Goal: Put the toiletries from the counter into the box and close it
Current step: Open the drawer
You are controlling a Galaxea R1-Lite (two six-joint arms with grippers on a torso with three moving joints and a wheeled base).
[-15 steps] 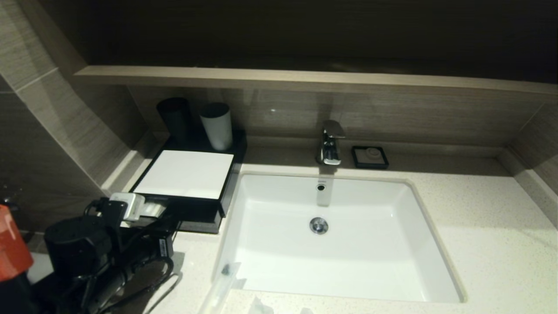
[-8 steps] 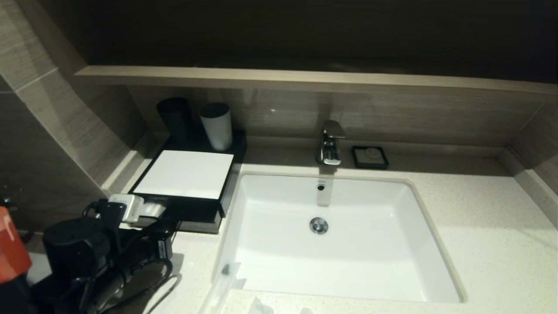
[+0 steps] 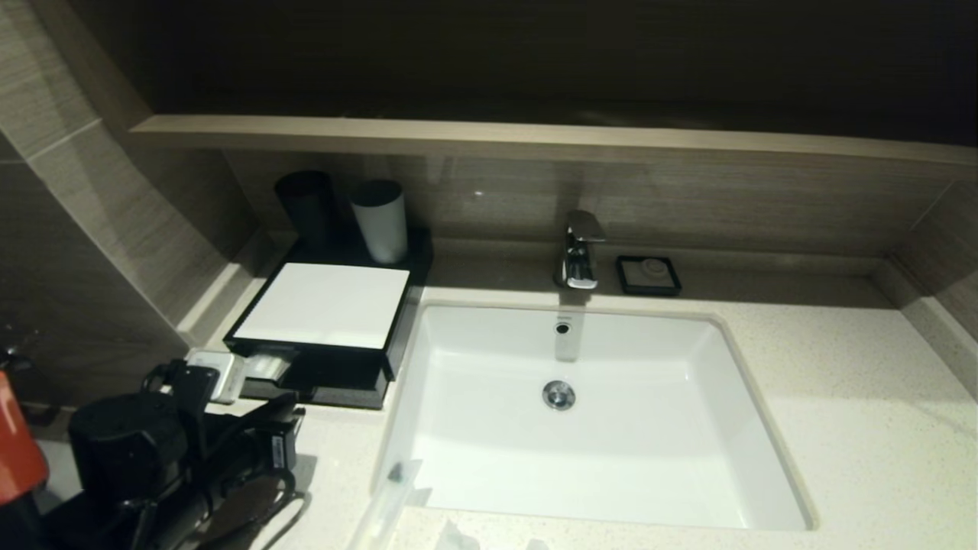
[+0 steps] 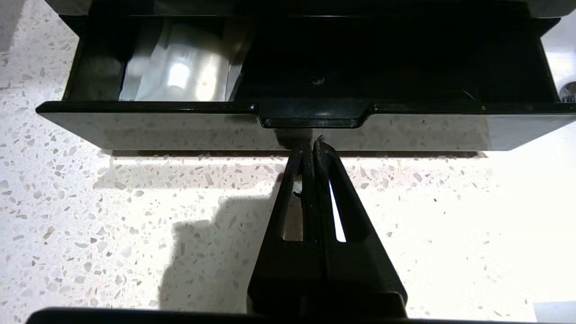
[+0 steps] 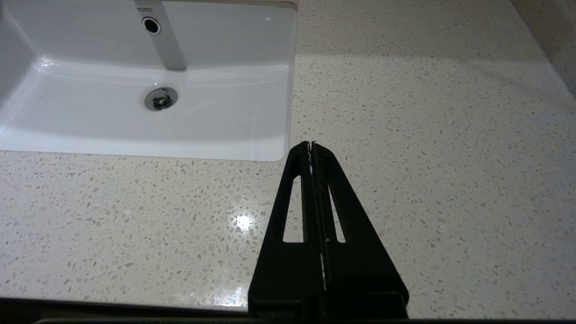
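Drawn back slightly, my left gripper [image 4: 310,146], fingers pressed together | box [image 3: 321,305] drawer front dead ahead, probably touching, lying crosswise | right gripper [image 5: 311,146] parked.

- One black box [image 3: 321,305] with one drawer [image 4: 288,112]
- Two cups [image 3: 380,220]: one dark, one grey
- One sink basin [image 3: 581,428]
- One tap [image 3: 579,250]
- One soap dish [image 3: 649,275]
- One shiny packet [image 4: 180,76] in the drawer

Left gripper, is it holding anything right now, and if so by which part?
Nothing is held. The left gripper is shut and empty, its tips at the drawer front of the box, just below the handle notch.
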